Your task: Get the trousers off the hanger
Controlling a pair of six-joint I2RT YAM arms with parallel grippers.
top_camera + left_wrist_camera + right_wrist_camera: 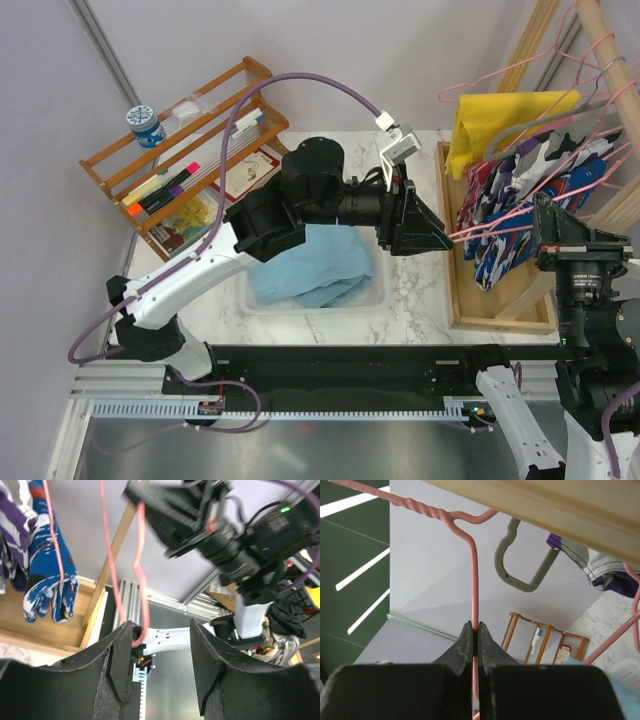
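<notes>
**Trousers in the tray, hanger pinched between the arms**

The trousers (318,265) lie off the hanger, a crumpled sky-blue heap in the clear tray (378,292) near the middle of the table (420,300), toward its near edge. The heap spreads across the tray's width, and I cannot make out which way the legs run.

The hanger (474,575) is bare. Its long axis runs across the table, from the wooden rack (500,320) at the right edge toward the tray, with its tip pointing left.

The right hand (475,630) is pinched tight on the pink wire just below the twisted neck. The left hand (160,630) reaches over the tray with its jaws moderately apart. A loop of the pink wire sits against the inner side of one finger (122,660), not clamped.

Crowding the rack behind are patterned clothes (500,215), a yellow cloth (500,120) and a grey hanger (520,565). A wooden shelf (180,130) stands at the far left corner.
</notes>
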